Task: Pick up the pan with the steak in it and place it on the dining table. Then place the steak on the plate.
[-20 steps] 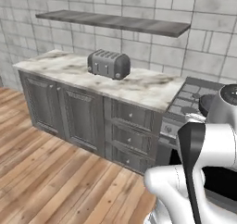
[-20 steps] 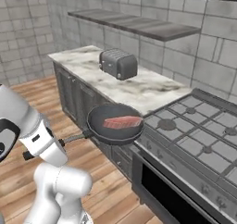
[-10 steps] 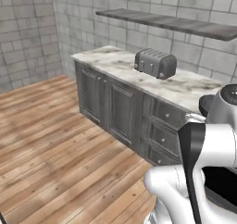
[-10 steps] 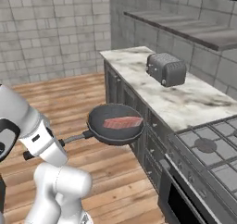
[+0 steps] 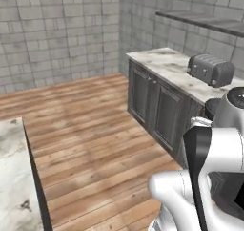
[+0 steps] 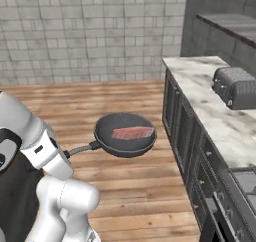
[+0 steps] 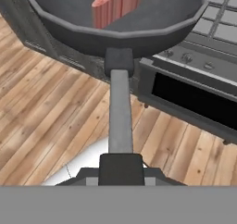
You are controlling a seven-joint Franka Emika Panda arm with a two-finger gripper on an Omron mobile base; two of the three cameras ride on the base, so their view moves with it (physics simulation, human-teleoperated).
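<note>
The hand (image 7: 121, 170) sits at the bottom centre of the hand view, clamped tight on the end of the pan's handle (image 7: 120, 112), which runs straight up the frame to the pan (image 7: 115, 21) across the top. In the right base view the pan (image 6: 125, 134) hangs in mid-air at the centre of the frame, above the wooden floor (image 6: 115, 101), its handle reaching left toward the white arm (image 6: 30, 136). The steak (image 6: 132, 133) lies flat in the pan, right of its middle. A marble surface (image 6: 210, 101) over dark cabinets runs down the right side, carrying a toaster (image 6: 236, 87). In the left base view, a corner of the table (image 5: 14, 177) shows at lower left.
</note>
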